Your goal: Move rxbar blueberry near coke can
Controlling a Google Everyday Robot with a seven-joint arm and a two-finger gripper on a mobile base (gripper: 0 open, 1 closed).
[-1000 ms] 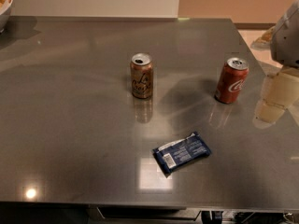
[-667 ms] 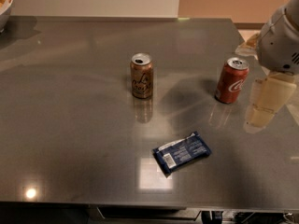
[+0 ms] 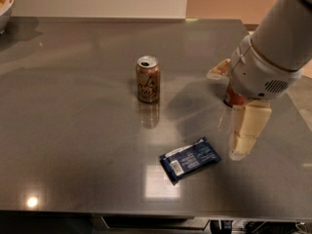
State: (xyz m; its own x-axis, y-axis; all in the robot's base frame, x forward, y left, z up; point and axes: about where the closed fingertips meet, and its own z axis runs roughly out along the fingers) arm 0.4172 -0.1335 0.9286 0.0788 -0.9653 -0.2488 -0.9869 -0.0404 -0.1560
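Rxbar blueberry [image 3: 190, 159]: flat, crinkled dark-blue foil, lay on the glossy grey tabletop [image 3: 73, 130] near the front edge. Cream, blocky pincer [image 3: 246, 133] hung just right of it, spread wide open. Coke can [image 3: 234, 99] mostly hidden behind the arm's white wrist, only a red sliver showed. Cylindrical brown-gold can [image 3: 147, 79] stood well apart.

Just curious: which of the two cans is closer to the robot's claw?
The red coke can, mostly hidden behind the arm, right beside the gripper. The brown-gold can stands farther off, in full view mid-table.
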